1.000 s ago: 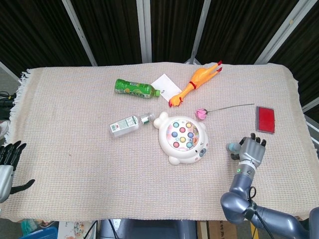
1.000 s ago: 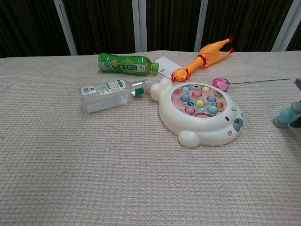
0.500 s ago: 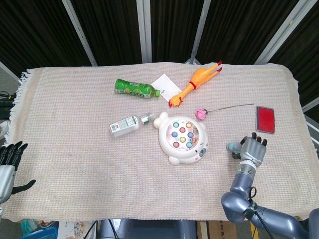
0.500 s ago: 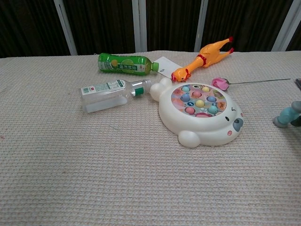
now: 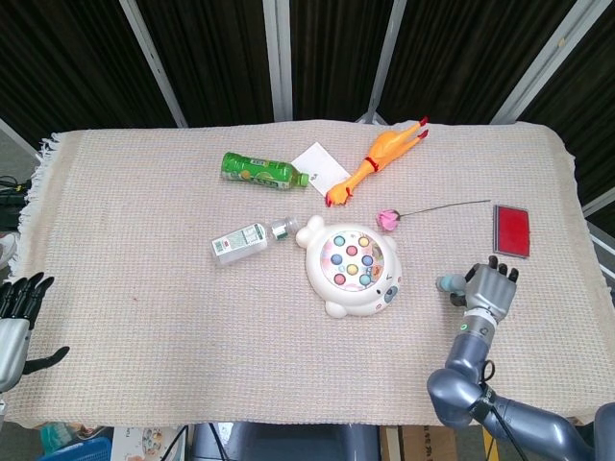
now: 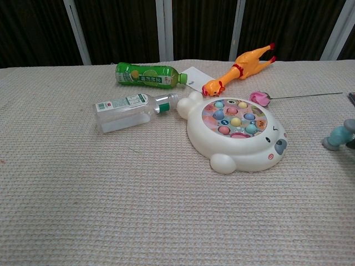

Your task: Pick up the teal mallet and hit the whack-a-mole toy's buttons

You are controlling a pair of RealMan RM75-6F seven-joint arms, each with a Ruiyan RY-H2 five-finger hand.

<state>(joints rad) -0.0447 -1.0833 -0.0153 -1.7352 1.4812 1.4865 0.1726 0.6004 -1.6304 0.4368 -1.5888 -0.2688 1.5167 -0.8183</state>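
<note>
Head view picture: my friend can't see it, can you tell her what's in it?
A white whack-a-mole toy with colored buttons sits mid-table on a beige cloth, and the robot's right hand is beside a teal mallet to the toy's right. Behind lie a clear bottle, green bottle, rubber chicken, pink flower and red case.

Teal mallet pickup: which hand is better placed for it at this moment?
The right hand, probably: it sits right beside the teal mallet beside the whack-a-mole toy. The left hand hangs off the table's far-left edge.
</note>
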